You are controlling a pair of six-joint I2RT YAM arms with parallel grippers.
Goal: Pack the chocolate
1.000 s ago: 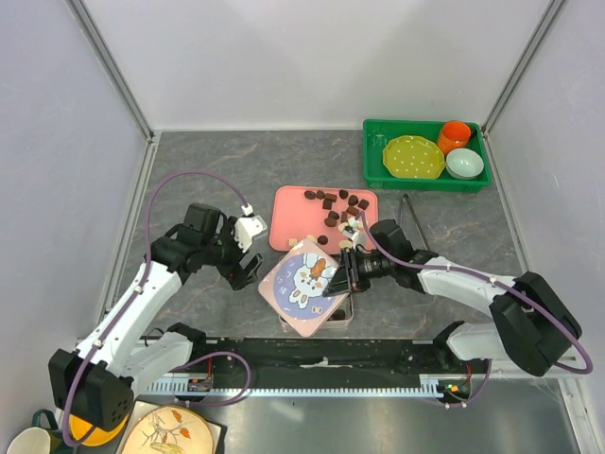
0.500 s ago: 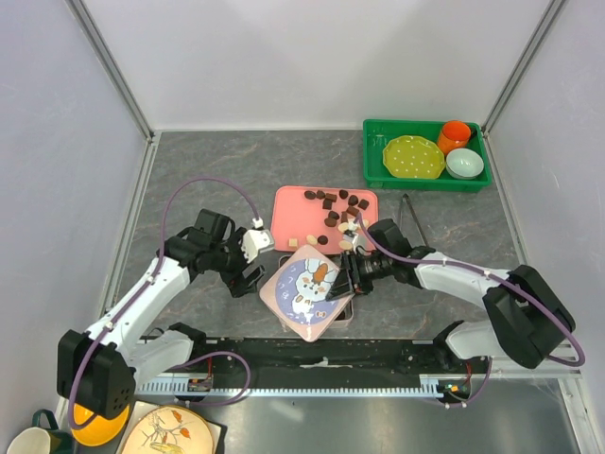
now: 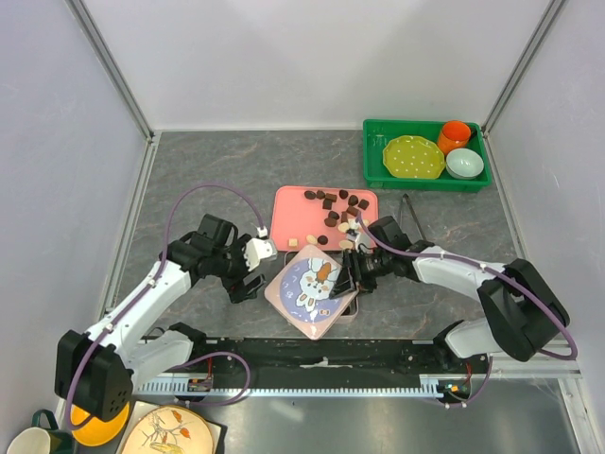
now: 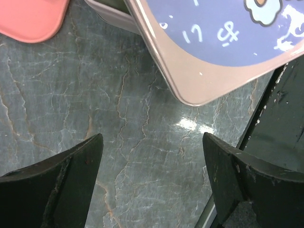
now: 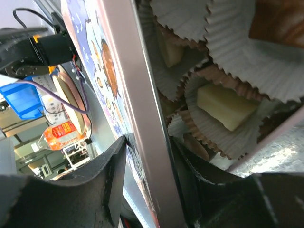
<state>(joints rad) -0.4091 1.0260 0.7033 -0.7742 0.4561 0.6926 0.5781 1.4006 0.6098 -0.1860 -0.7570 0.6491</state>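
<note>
From above, one pink tray point(image 3: 293, 213) lies mid-table point(image 3: 208, 170) and carries the loose chocolate point(image 3: 328, 202) — roughly ten dark pieces and about four cream ones, too small to count surely. At 1 o'clock one green bin point(image 3: 425, 184) holds three dishes: a dotted plate point(image 3: 413, 157), an orange cup point(image 3: 455, 135) and a pale bowl point(image 3: 464, 164). At the tray's 6 o'clock one bunny-printed lid point(image 3: 304, 293) lies tilted over one tin point(image 3: 348, 308). Two grippers flank it: the left gripper point(image 3: 248, 284) at its 9 o'clock, near but apart, and the right gripper point(image 3: 354, 276) at its 2 o'clock edge. The left wrist view shows the left gripper point(image 4: 152, 142) spread wide with only bare table between its two fingers, the lid's corner at 1 o'clock. The right wrist view shows the lid's rim point(image 5: 137, 95) running between the right gripper's point(image 5: 148, 141) two fingers, close on both sides — whether they pinch it I cannot tell. At 2 o'clock, white paper cups point(image 5: 256, 57) crowd the tin; two hold cream pieces point(image 5: 225, 107).
</note>
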